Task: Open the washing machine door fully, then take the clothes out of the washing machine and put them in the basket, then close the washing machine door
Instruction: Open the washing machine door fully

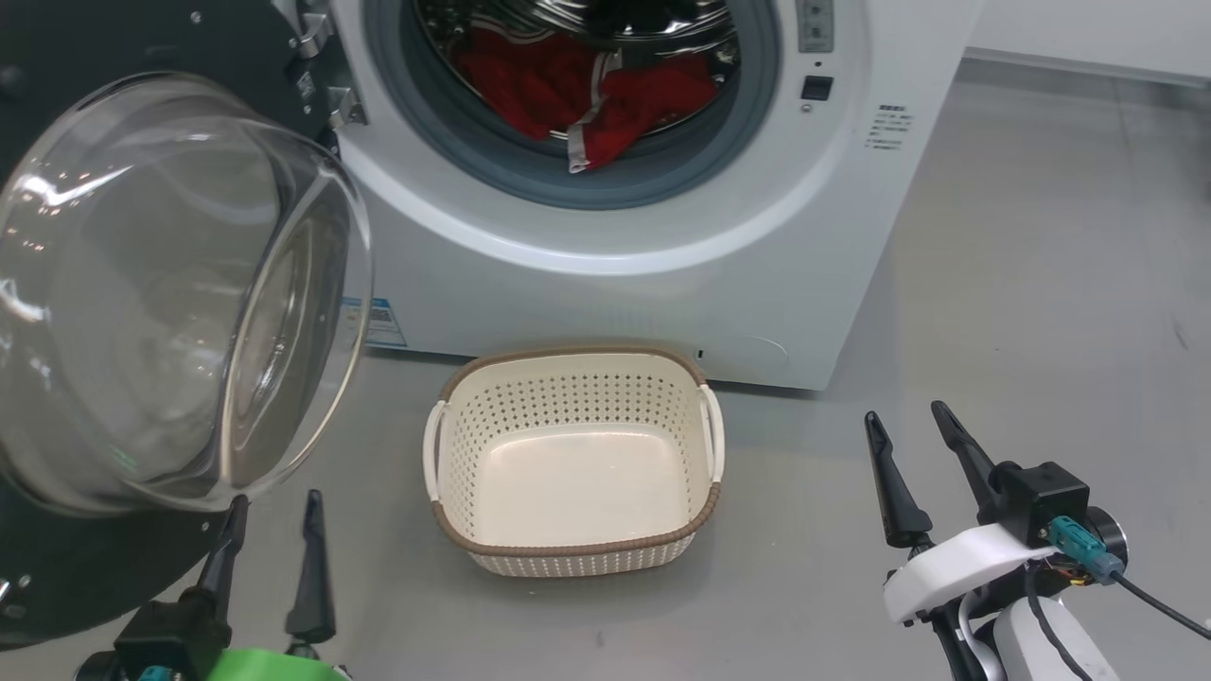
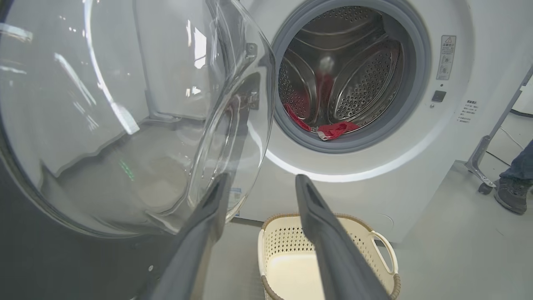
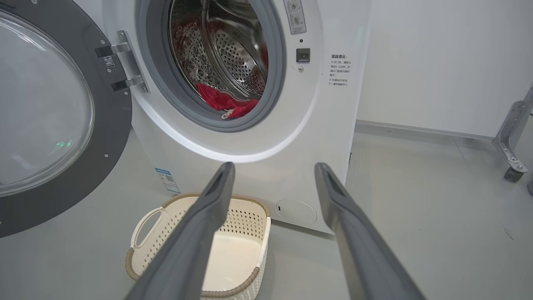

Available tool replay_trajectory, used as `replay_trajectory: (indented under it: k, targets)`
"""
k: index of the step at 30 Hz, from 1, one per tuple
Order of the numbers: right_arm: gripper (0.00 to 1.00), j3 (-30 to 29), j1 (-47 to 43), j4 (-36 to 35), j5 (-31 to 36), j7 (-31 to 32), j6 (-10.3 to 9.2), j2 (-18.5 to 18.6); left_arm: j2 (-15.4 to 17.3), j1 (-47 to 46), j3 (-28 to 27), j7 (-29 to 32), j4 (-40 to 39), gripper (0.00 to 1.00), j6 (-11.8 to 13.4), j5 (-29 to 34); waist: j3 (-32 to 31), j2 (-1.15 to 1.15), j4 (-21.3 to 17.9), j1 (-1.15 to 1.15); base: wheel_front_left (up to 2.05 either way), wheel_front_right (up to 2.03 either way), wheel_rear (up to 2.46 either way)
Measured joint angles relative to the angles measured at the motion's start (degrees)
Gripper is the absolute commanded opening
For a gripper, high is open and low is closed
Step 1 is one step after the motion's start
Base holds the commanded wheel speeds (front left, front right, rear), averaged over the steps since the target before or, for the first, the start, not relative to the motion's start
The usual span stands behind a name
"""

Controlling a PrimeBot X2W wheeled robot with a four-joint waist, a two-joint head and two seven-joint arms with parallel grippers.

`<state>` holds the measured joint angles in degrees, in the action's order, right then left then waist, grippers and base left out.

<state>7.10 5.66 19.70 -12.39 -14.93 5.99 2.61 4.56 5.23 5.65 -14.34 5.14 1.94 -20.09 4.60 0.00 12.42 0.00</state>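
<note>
The left tool (image 1: 275,497) and right tool (image 1: 903,411) stand released, empty. The washing machine (image 1: 615,303) bears a blue label (image 3: 168,181), print illegible.

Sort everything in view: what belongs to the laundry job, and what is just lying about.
For the job: washing machine, washing machine door, red clothes, basket.
Just around: person's foot, metal frame leg on a caster.
</note>
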Motion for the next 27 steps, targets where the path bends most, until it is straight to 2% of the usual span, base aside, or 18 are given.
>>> replay_trajectory:
  k: [1,15,27]
  targets:
    - [1.00,0.34,0.00,-0.10,-0.43,0.00,0.00,0.00,0.00,0.10,0.19,0.08,-0.15,1.00,-0.16,0.03,-0.10,0.00,-0.50,0.00,0.00,0.00,0.00]
    - [1.00,2.27,-1.36,-1.97,-2.16,0.00,-0.20,0.00,0.37,1.03,2.48,3.23,-1.07,1.00,-0.73,1.53,-1.19,0.00,-8.84,0.00,0.00,0.00,0.00]
    - [1.00,2.29,-3.30,-3.85,-2.33,0.00,-1.49,-0.01,0.80,1.03,2.48,4.99,-1.56,1.00,-0.21,2.04,-1.39,0.00,-14.63,0.00,0.00,0.00,0.00]
